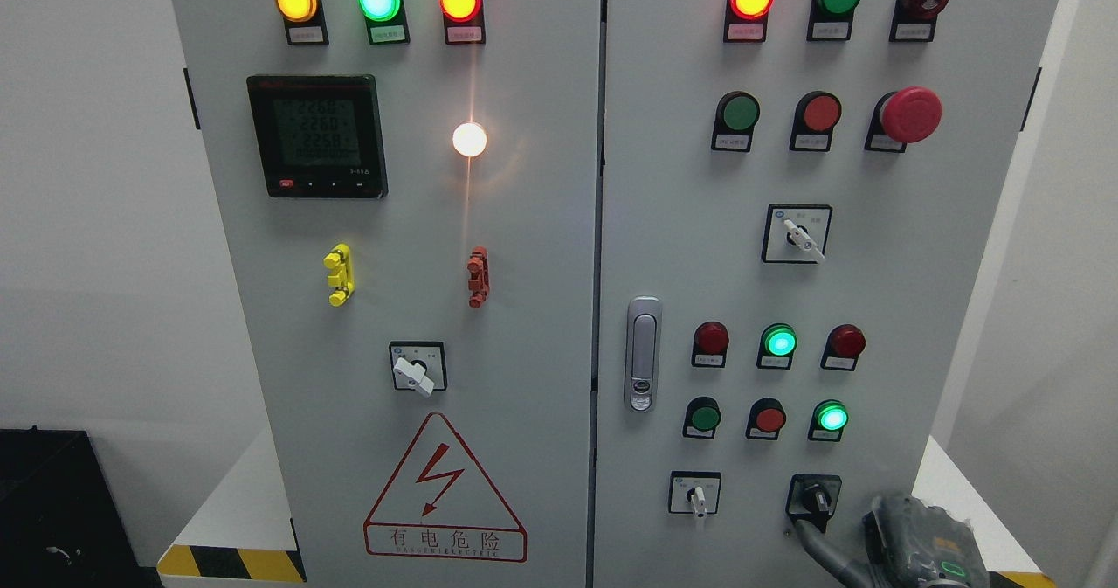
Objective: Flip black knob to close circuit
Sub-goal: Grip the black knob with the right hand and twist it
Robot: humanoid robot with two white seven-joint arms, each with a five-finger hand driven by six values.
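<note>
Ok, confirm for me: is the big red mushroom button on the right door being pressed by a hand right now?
No. The red mushroom button stands untouched at the upper right, while the right hand reaches the black knob at the bottom.

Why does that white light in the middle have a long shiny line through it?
In the head view, the white lamp is so bright it flares the camera: a thin vertical streak runs above and below it, with a faint halo on the grey left door. The meter screen looks dim and slightly blurry.
</note>
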